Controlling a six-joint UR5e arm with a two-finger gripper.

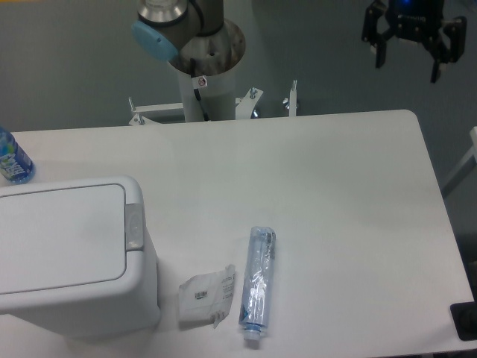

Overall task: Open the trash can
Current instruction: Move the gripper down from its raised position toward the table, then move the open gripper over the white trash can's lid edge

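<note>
The worry from here is mostly about aim: the trash can point(71, 257) looks to open by the small grey latch button point(134, 227) at the right edge of its flat lid, and that button is a narrow target, so a claw coming down a little off would press on the lid or the rim and get nothing, or shove the whole bin sideways across the worktop point(328, 201). The bin sits right at the near left corner, partly out of view at the left, so a hard push could nudge it toward the edge. There is also clutter just to its right, a crumpled white packet point(207, 295) and a clear plastic bottle point(258, 283) lying on its side, and a low sweeping approach from that side could drag them along. A blue-labelled bottle point(13, 158) stands at the far left, just behind the bin, and I'd say it is less at risk. The lid is shut flat. As for the claw point(412, 46), it hangs high at the far right, beyond the back edge of the worktop, its dark fingers spread apart and holding nothing. The bin is diagonally opposite it, well apart, so nearly the whole worktop lies between the two, and the arm's base column point(203, 82) stands at the back between them
</note>
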